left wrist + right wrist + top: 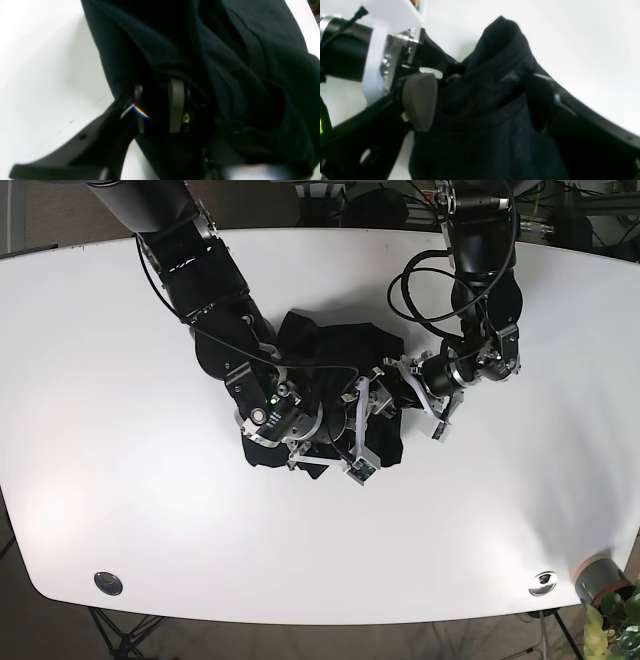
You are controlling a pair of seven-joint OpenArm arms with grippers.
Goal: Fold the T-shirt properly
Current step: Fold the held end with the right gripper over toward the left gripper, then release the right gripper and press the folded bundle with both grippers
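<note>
The black T-shirt lies crumpled in a heap at the middle of the white table. My left gripper reaches into the heap from the right. Close up, the left gripper has its grey pads close together with a fold of the T-shirt pinched between them. My right gripper comes in from the left side of the heap. Its pads stand wider apart, open above the T-shirt, with nothing held between them. The two grippers are close together.
The left arm's wrist with its white mount sits just beside the right gripper. Bare table surrounds the heap. Two metal discs lie near the front edge, and a grey round object stands at the front right corner.
</note>
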